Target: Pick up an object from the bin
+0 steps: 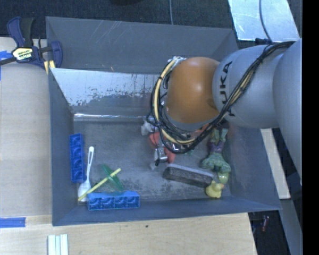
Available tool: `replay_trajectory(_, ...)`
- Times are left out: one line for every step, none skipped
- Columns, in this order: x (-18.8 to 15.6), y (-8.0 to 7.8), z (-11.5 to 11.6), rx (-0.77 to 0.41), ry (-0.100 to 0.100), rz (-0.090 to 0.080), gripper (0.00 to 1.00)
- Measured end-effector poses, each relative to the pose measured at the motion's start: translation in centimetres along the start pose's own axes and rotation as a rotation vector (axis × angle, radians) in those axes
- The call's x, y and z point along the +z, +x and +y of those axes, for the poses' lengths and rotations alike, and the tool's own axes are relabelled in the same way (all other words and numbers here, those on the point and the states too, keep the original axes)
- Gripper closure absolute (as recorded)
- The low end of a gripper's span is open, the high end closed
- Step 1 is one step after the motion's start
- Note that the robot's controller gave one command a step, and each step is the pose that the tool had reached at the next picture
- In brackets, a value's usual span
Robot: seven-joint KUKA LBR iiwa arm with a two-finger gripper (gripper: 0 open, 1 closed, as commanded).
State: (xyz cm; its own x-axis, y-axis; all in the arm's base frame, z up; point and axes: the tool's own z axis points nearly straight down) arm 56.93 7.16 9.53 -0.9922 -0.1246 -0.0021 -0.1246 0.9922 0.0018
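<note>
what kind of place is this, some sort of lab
Most likely a robotics lab's bin-picking test cell. A KUKA-branded robot arm reaches from the right into a grey metal bin holding odd small things: blue toy bricks, a white plastic spoon, a green toy figure.

Grey bin (61,142) w/ blue brick (76,157), wht spoon (88,169), grn toy (218,161); orange wrist cover (190,92).

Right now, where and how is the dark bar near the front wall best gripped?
Probably on the dark bar left of its middle, from straight above, closing across its narrow width: it lies flat, and the yellow toy and green figure crowd its right end.
</note>
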Motion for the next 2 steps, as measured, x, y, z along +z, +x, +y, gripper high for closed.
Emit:
replay_trajectory(2.4,-5.6,-4.4,0.048,0.001,-0.007,0.0)
replay_trajectory(2.4,-3.5,-8.8,0.018,0.0,-0.006,0.0)
